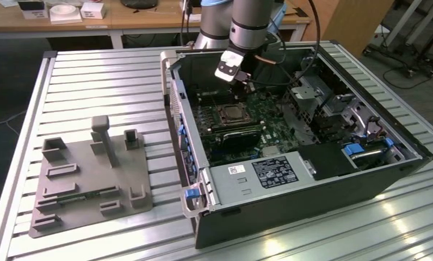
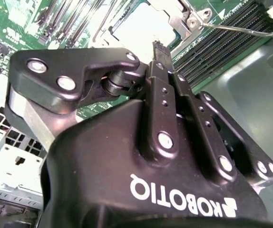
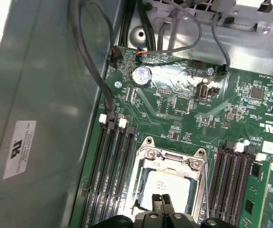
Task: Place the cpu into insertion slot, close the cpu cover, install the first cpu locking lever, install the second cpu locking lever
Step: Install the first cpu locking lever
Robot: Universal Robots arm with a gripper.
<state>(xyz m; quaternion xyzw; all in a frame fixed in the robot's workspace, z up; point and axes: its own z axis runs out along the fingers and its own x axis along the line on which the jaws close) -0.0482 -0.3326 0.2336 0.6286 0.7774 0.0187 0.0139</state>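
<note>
In the exterior view I see the open computer case (image 1: 274, 223) with the gripper (image 1: 240, 82) hanging over the insertion slot (image 1: 231, 114). The first wrist view gives me more: the cpu (image 3: 172, 183) lies flat in the slot, silvery face up, edges parallel to the memory slots (image 3: 110, 171), framed by the cpu cover (image 3: 170, 158). The fingertips (image 3: 158, 202) are together, holding nothing.

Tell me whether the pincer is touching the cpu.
Apart. In the exterior view the pincer hangs above the cpu, and a stretch of green board shows between the fingertips and the chip.
</note>
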